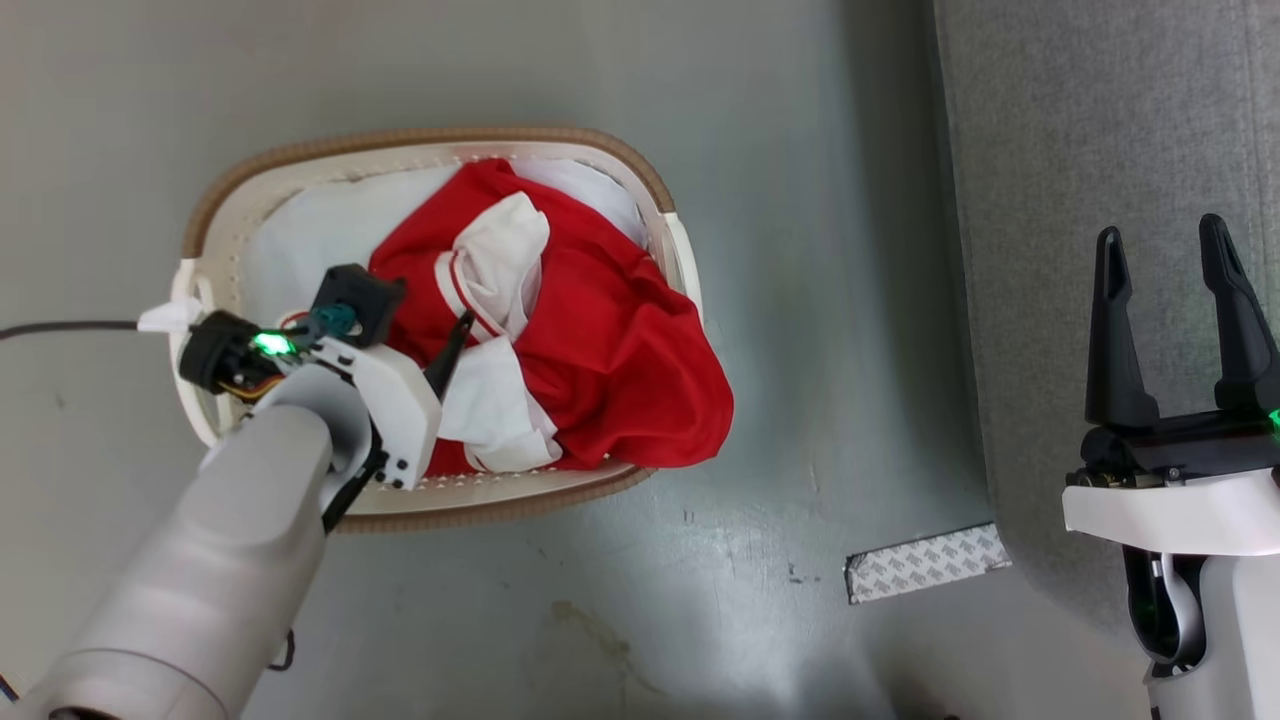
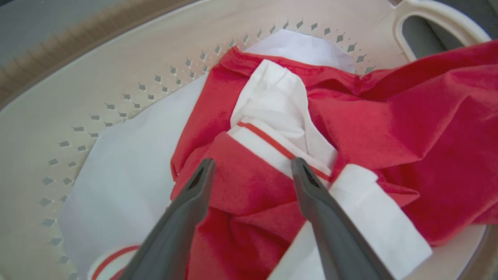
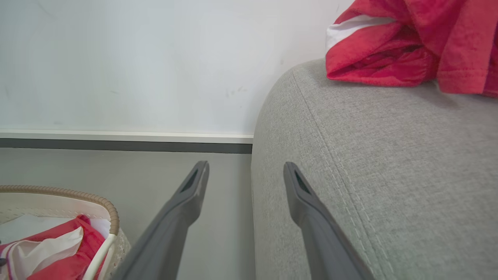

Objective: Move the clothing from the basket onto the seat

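The clothing (image 1: 610, 340), bright red with white panels and striped trim, lies crumpled in the basket (image 1: 430, 145) and spills over its right rim. My left gripper (image 2: 253, 161) is open and low inside the basket. Its fingertips (image 2: 206, 167) straddle a red fold and the white striped trim (image 2: 272, 146), with nothing clamped between them. From the head, this left gripper (image 1: 455, 335) shows one dark finger over the garment. My right gripper (image 1: 1160, 230) is open and empty above the grey seat (image 1: 1050, 150). Another red garment (image 3: 408, 42) lies on the seat (image 3: 389, 163).
A plain white liner sheet (image 1: 300, 240) covers the basket's bottom. A strip of patterned tape (image 1: 925, 562) lies on the grey floor by the sofa's corner. A dark cable (image 1: 60, 328) runs in from the left. A white wall with a dark skirting (image 3: 116, 146) stands behind.
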